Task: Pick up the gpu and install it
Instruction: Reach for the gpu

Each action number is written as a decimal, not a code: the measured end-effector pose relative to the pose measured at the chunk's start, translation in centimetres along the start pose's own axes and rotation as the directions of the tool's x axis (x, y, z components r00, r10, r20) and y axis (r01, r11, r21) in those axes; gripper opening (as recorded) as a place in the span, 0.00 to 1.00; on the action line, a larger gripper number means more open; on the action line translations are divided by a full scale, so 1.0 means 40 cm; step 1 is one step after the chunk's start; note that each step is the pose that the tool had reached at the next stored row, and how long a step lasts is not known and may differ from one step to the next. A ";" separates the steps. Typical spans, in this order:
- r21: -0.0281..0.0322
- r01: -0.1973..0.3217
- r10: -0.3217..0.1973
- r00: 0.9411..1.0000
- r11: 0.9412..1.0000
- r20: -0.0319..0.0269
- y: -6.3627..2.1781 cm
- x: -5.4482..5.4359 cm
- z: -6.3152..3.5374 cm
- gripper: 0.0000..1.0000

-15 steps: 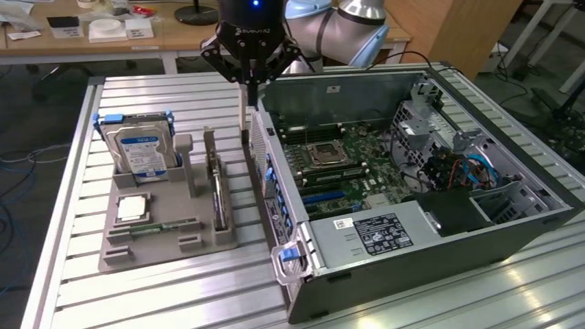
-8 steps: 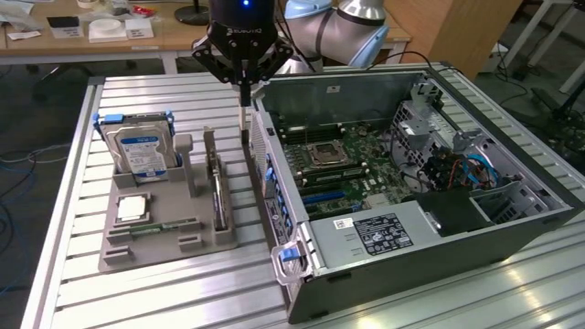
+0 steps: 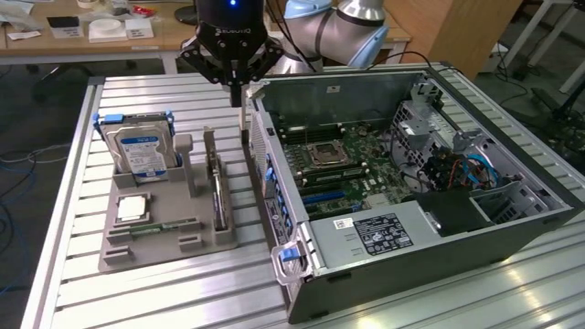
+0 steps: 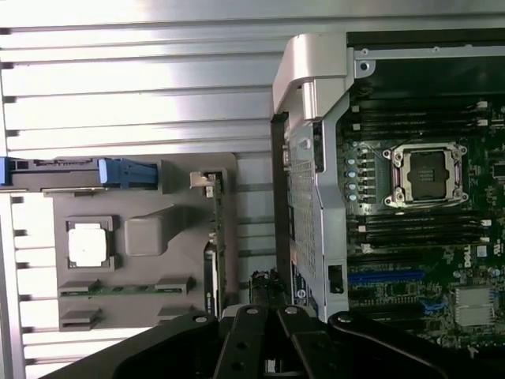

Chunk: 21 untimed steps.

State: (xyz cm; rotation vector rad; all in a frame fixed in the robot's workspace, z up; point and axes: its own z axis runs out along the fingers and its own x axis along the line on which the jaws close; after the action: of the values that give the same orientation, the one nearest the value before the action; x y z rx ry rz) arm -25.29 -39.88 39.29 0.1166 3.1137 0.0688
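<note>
Gripper: the black gripper points straight down with its fingers pressed together and nothing between them. It hangs over the far end of the gap between the grey holder and the computer case.
Gpu: the gpu stands on its long edge in a slot along the holder's side on the exterior view's right, running from near to far. Nothing grips it. Its metal end bracket is at the far end, and the gripper is above and just to the exterior view's right of that end.
Holder: a grey moulded holder lies flat on the table, at the exterior view's left of the case.
Hard drive: a silver hard drive with a blue label stands upright at the holder's far left, with blue clips at its top.
Processor: a square chip lies flat in a pocket nearer than the drive.
Memory stick: a small green stick lies in a groove near the holder's near edge.
Computer case: the case lies on its side with the panel off, at the exterior view's right.
Motherboard: the motherboard is exposed, with its bare processor socket toward the far side.
Table: a ribbed aluminium table carries both holder and case.
</note>
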 end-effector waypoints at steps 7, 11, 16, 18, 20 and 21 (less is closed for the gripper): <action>0.000 0.000 0.000 1.000 1.000 0.000 -0.002 0.030 -0.001 0.11; 0.000 0.000 0.000 1.000 1.000 0.000 -0.003 0.039 -0.001 0.11; 0.000 0.000 0.000 1.000 1.000 0.000 -0.005 0.061 -0.002 0.11; 0.000 0.000 0.000 1.000 1.000 0.000 -0.005 0.070 -0.002 0.11; 0.000 0.000 0.000 1.000 1.000 0.000 -0.006 0.079 -0.002 0.11; 0.000 0.000 0.000 1.000 1.000 0.000 -0.006 0.082 -0.002 0.11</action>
State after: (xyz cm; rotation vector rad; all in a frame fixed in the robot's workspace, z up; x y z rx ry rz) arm -28.59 -39.88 39.28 0.1166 3.1136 0.0690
